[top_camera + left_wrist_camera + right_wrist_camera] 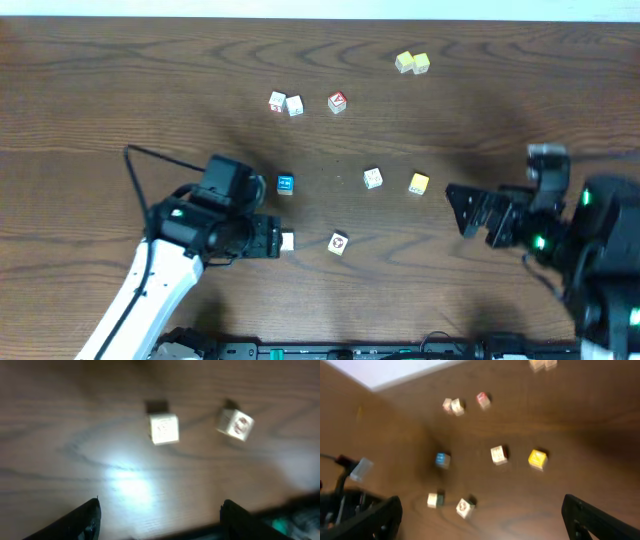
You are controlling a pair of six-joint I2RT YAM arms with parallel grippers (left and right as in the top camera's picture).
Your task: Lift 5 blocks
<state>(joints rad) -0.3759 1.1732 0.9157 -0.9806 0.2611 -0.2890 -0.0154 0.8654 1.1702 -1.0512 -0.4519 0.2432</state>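
Left tool (160, 521) fills the foreground of its own wrist view: two dark fingers (82, 522) at the lower corners, spread wide, only bare bench (60, 450) in the gap. Cream block (164, 429) sits ahead of the gap, roughly in line with it and clear of both fingers, flat on the wood. Marked block (235, 424), with its red-and-black print, lies near the cream one, off to the right in this view and turned a little askew. From overhead the left tool (281, 241) has its tips just beside the cream block (287, 240), with the marked block (338, 242) past it. Blue block (285, 183) rests off to that tool's side, near the wrist. Right tool (458, 211) is also spread wide and grips nothing. In its wrist view, which is blurred, the right tool (480, 521) faces the whole scatter. Yellow block (537, 458) and white block (498, 454) lie ahead of it side by side but apart, the blue block (442, 459) further along the same row. All five rest on the bench, none lifted. Well beyond them, further from both tools, stand the red-topped cube (337, 102), the two white cubes (285, 104) and the pale pair (412, 63).
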